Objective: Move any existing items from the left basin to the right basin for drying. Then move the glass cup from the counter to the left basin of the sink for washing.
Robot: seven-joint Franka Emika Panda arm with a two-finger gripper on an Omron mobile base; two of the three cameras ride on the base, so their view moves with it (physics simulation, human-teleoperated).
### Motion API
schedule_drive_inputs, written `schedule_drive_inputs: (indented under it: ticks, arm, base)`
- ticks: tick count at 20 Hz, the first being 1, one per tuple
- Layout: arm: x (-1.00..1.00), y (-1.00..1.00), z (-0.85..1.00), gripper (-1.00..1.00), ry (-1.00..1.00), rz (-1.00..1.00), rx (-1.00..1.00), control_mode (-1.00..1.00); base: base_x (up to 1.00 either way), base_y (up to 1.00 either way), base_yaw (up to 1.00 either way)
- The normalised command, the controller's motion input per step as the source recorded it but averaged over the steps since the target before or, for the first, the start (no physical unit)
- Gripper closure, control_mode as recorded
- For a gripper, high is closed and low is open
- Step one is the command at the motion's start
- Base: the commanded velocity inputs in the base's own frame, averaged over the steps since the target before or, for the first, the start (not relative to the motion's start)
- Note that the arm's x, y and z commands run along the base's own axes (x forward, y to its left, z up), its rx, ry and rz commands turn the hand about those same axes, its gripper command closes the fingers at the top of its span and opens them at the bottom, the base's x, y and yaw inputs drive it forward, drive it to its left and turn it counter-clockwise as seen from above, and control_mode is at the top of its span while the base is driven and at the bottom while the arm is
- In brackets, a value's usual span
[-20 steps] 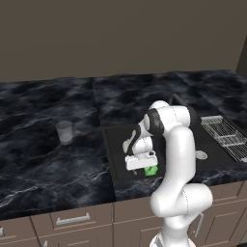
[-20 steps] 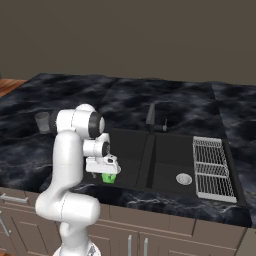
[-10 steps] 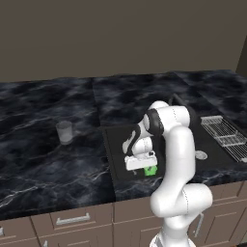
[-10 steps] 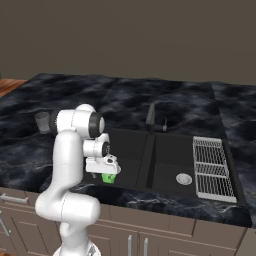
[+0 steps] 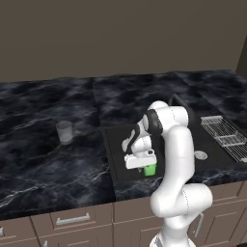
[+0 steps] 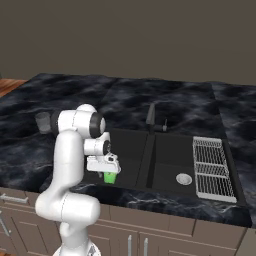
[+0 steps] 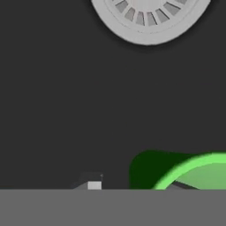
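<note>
The green lump (image 5: 150,170) sits low in the left basin (image 5: 117,144) — the gripper (image 5: 143,168) reaches down over one side of its rim, whether clenched yet I cannot tell — for transfer to the right basin (image 6: 172,160).

The white pincer (image 6: 109,172) points down into the black sink bowl (image 6: 127,150) far from the wire rack. A small bright green lump (image 6: 110,177) sits under its right side, with only one wall between its tips. The silver wire rack (image 6: 212,167) lies far off to its right. A clear cup (image 6: 43,121) stands off to its left.
</note>
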Motion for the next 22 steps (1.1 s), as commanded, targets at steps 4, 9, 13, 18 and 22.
schedule_drive_inputs:
  ticks: [4, 9, 13, 18, 22]
  arm:
    - [-0.22, 0.00, 0.00, 1.00, -0.09, 0.00, 0.00, -1.00]
    - [-0.28, -0.02, 0.01, 1.00, -0.09, 0.00, 0.00, -1.00]
    - [-0.35, -0.03, 0.19, 1.00, -0.10, -0.03, 0.00, -1.00]
    - [-0.12, -0.11, 0.49, 1.00, -0.05, -0.07, 0.00, -1.00]
    - [0.00, -0.17, 0.59, 1.00, -0.02, -0.06, 0.00, -1.00]
  base:
    - [0.00, 0.00, 0.00]
    - [0.00, 0.00, 0.00]
    - [0.00, 0.00, 0.00]
    - [0.00, 0.00, 0.00]
    - [0.00, 0.00, 0.00]
